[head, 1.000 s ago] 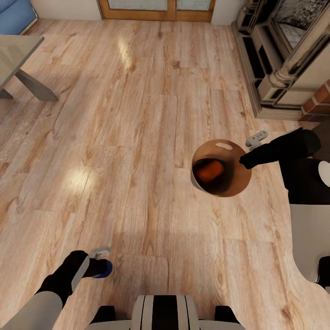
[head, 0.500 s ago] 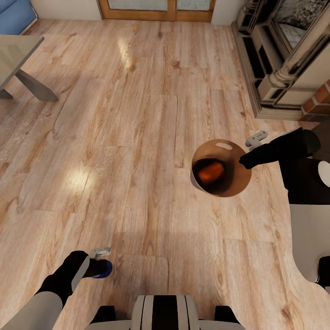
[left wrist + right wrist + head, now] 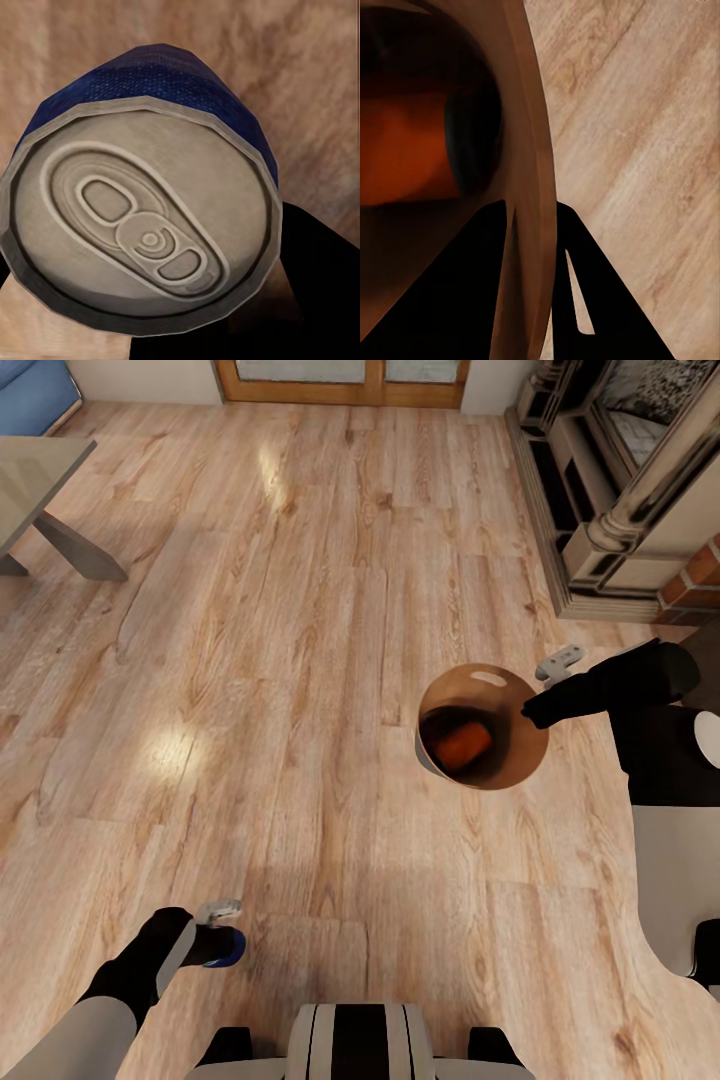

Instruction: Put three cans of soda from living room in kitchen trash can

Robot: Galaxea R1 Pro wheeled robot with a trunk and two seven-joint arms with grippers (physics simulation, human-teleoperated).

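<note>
The tash can (image 3: 498,682), grey outside and coppery inside, hangs above the wood floor at centre right. My right gripper (image 3: 531,711) is shut on its rim; the right wrist view shows dark fingers (image 3: 574,262) on either side of the tash can's wall (image 3: 526,150). One orange can of soda (image 3: 462,743) lies on its side in the bottom, seen as an orange can (image 3: 401,154) in the right wrist view. My left gripper (image 3: 222,932), low at the left, is shut on a dark blue can of soda (image 3: 229,949). Its silver top (image 3: 142,225) faces the left wrist camera.
A glass coffee table (image 3: 40,475) and a light-blue sofa corner (image 3: 35,390) stand at the far left. Wood-framed doors (image 3: 340,380) close the far wall. The fireplace surround (image 3: 620,490) with red brick rises at the right. Open wood floor (image 3: 300,660) spreads between them.
The orange can has rolled slightly inside the tash can. Both arms and the view have stayed put.
</note>
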